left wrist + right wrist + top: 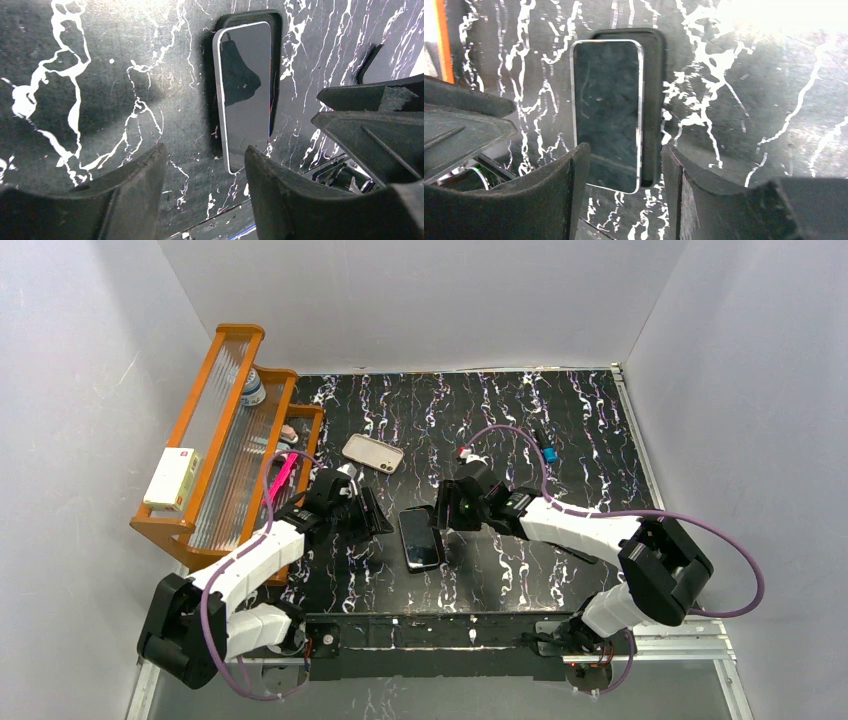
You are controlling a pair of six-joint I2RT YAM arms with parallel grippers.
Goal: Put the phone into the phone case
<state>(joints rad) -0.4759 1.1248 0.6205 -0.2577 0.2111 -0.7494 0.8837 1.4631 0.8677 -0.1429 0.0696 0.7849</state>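
Black left gripper and right gripper, both spread wide, empty
They flank the dark-screened phone, seemingly not touching it; it lies askew on a black slab, while the beige phone case sits apart

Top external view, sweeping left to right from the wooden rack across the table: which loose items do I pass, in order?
white box → bottle → phone case → phone → small blue object
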